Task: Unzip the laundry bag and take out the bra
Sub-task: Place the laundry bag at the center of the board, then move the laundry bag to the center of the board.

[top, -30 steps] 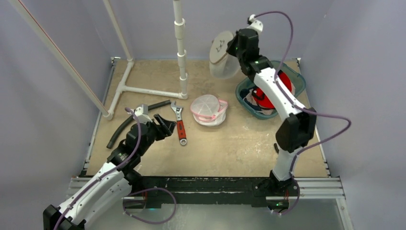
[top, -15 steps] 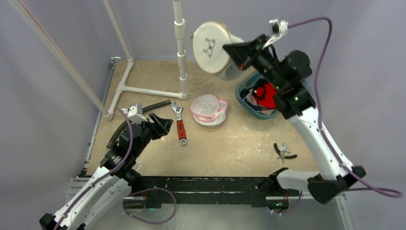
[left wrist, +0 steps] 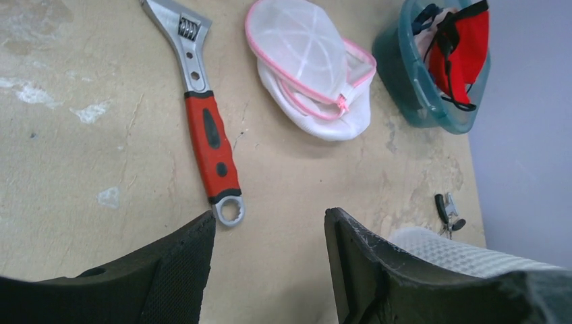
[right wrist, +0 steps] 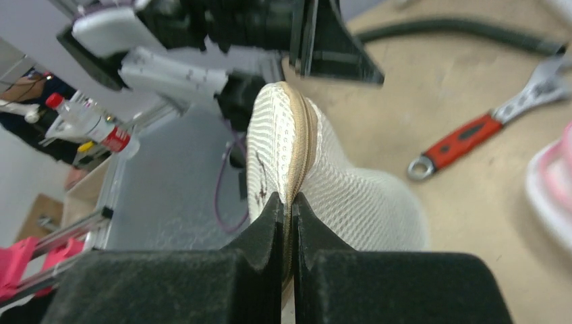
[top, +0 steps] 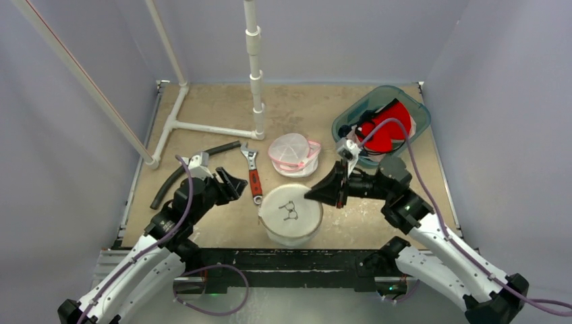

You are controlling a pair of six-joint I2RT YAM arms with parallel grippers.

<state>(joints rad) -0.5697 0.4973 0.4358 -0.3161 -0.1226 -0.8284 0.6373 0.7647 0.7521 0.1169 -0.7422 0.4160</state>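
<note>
Swinging down from 1 o'clock, the right gripper (top: 311,196), clamped on the zip seam of the mesh laundry bag (top: 291,216), has brought it to 6 o'clock, within reach of the open, empty left gripper (top: 235,182).

Round laundry bag (top: 291,216) pinched at rim by right gripper (top: 311,196), left gripper (top: 235,183) parted beside wrench (top: 254,177)

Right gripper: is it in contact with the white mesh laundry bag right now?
Touching. The right wrist view shows the right gripper pinched shut on the zippered rim of the white mesh laundry bag.
</note>
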